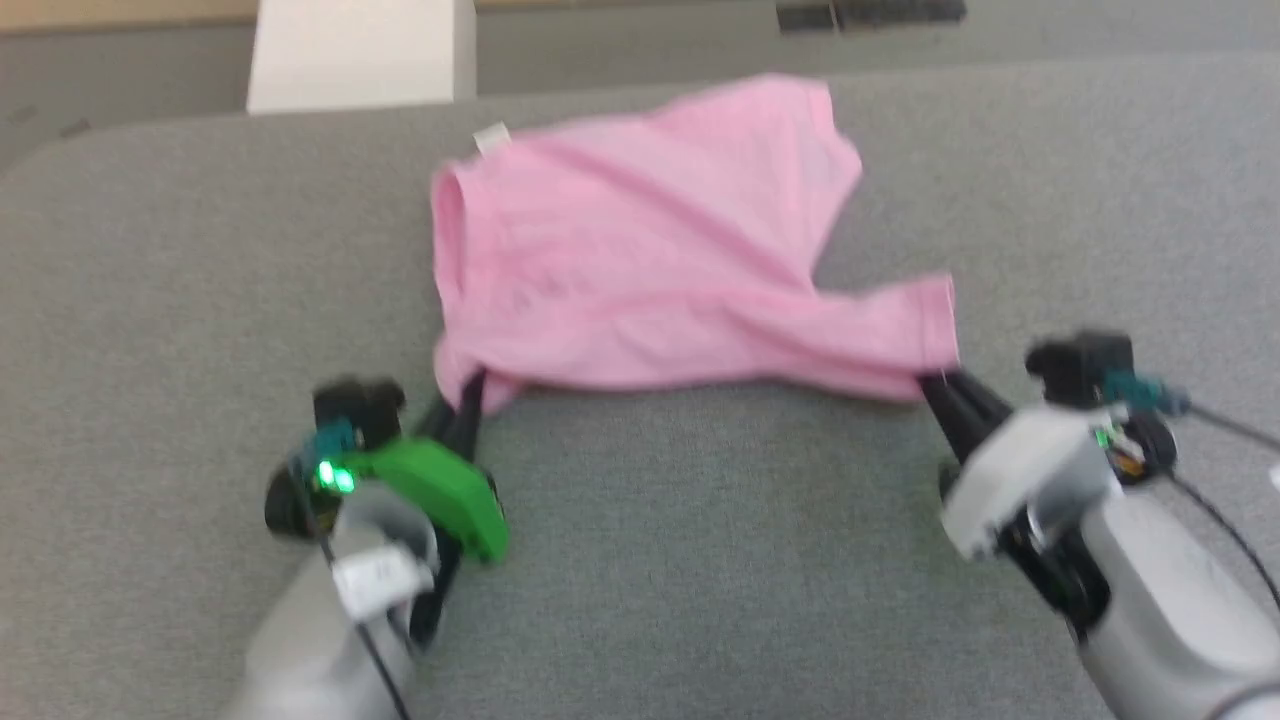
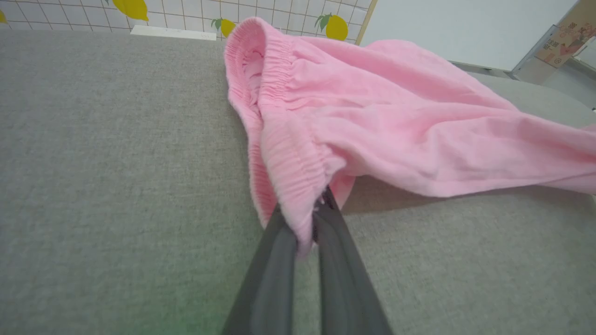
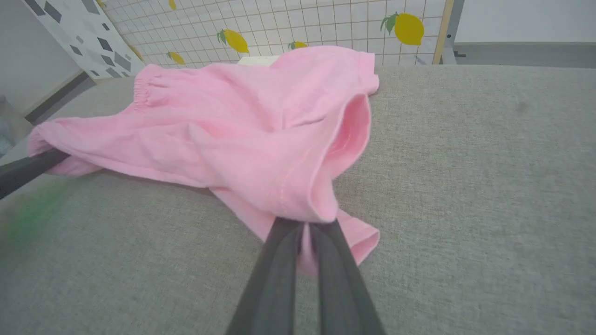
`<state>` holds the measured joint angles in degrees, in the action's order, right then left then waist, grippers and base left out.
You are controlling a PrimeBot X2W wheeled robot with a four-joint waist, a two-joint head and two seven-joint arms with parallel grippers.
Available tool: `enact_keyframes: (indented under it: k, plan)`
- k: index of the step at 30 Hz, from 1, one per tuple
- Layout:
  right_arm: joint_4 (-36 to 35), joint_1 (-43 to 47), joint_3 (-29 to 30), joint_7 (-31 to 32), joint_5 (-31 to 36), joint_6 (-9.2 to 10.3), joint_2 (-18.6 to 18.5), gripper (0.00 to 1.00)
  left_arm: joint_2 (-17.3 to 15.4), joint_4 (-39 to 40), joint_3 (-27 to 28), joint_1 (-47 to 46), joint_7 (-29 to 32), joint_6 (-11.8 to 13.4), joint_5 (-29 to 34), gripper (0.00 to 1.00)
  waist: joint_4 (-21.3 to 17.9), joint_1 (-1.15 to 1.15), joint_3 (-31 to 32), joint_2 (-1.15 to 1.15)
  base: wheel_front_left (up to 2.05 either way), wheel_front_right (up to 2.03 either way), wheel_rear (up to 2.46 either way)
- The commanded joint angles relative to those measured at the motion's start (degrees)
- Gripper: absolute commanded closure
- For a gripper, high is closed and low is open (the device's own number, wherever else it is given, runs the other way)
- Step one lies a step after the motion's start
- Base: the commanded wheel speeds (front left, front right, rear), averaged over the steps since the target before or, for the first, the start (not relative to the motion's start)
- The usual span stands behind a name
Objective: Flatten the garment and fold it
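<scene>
The garment [image 1: 660,260] is a small light pink pair of shorts lying wrinkled on the grey cloth surface [image 1: 700,560], stretched between my two grippers. My left gripper [image 1: 468,392] is shut on the near end of the gathered elastic band [image 2: 284,153]. In the left wrist view the band rises from between my closed fingers [image 2: 279,260]. My right gripper [image 1: 930,385] is shut on the hem of a leg opening at the garment's right corner. In the right wrist view the pink hem [image 3: 307,204] is pinched between my fingers [image 3: 274,279], and the other arm's dark finger [image 3: 25,168] shows at the left edge.
A white box-like object [image 1: 360,50] stands beyond the far edge of the surface at the back left. A tiled wall with lemon prints [image 3: 288,28] lies behind. Grey surface extends around the garment on all sides.
</scene>
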<state>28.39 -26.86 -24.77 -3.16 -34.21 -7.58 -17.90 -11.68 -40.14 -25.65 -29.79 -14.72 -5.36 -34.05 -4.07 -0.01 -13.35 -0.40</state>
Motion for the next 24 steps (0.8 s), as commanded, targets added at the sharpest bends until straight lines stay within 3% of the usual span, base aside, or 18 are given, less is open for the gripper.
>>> enact_keyframes:
  k: [1,8,13,17,21,24]
  plan:
    - [-2.43,3.8,1.31,0.98,0.86,0.09,-0.5,1.0,-0.93,3.01,-0.39,3.71,0.07,0.99,0.33,1.0,1.22,0.01,6.47,0.4,0.0,0.0,0.0]
    - [-17.8,22.54,10.76,8.67,5.36,0.09,0.5,1.0,-5.97,23.78,-1.86,20.74,7.61,7.65,0.21,1.0,1.38,0.01,10.65,0.4,0.0,0.0,0.0]
    - [-30.3,35.31,18.34,16.52,9.5,0.09,4.25,1.0,-9.77,39.01,-1.95,31.6,14.27,13.6,-0.54,1.0,1.87,0.01,12.2,0.4,0.0,0.0,0.0]
    - [-37.57,42.75,22.27,22.04,11.57,0.09,7.13,1.0,-11.81,47.59,-2.27,37.66,18.42,16.91,-1.24,1.0,2.45,0.01,12.72,0.4,0.0,0.0,0.0]
    - [-42.02,46.01,24.62,25.87,12.64,0.09,9.02,1.0,-12.69,52.8,-2.41,40.06,20.47,18.37,-1.77,1.0,3.11,0.01,12.02,0.4,0.0,0.0,0.0]
    - [-42.39,44.31,25.03,27.22,12.88,0.09,9.61,1.0,-12.56,53.4,-2.63,38.23,20.88,17.45,-1.99,1.0,3.66,0.01,10.96,0.4,0.0,0.0,0.0]
